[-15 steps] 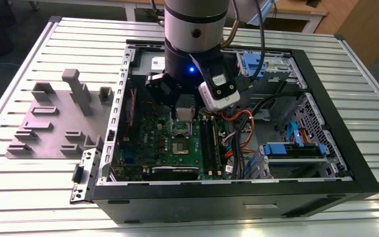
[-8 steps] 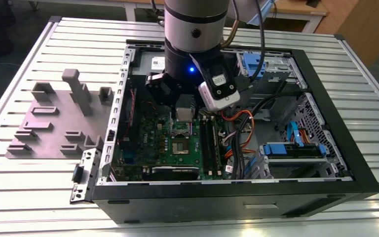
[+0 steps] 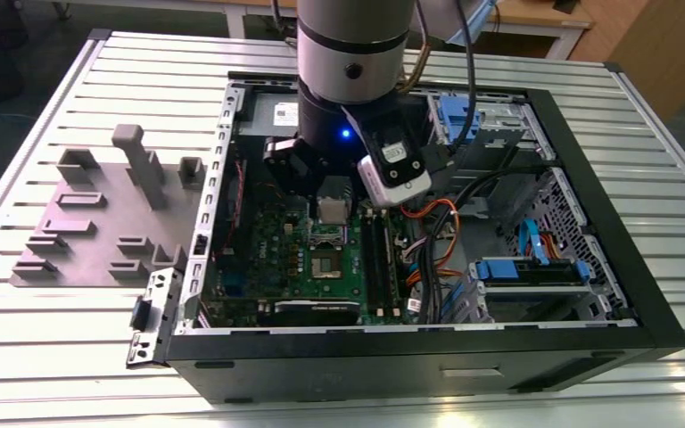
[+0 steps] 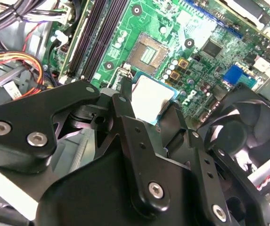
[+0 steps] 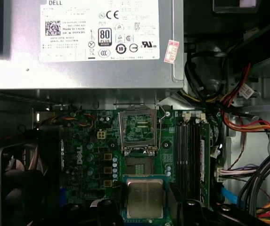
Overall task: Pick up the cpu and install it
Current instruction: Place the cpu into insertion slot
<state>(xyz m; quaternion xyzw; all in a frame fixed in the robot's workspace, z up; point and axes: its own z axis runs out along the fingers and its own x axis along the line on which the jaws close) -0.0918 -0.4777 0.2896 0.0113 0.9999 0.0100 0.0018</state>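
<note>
Black linkages of the hand [image 4: 149, 107] are clamped on the cpu [image 4: 150, 92], silver face up, above the green motherboard [image 4: 120, 33]. The open socket [image 4: 147, 54] lies just beyond the chip, straight ahead of the fingertips, inside the computer case [image 3: 438, 349] on the tabletop [image 3: 57, 361].

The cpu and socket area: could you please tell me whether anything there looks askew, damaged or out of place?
Nothing stands out. The gripper holds the cpu over the green board, just short of the socket, whose metal cover stands flipped open. The cpu looks square to the socket, and no damage shows.
</note>
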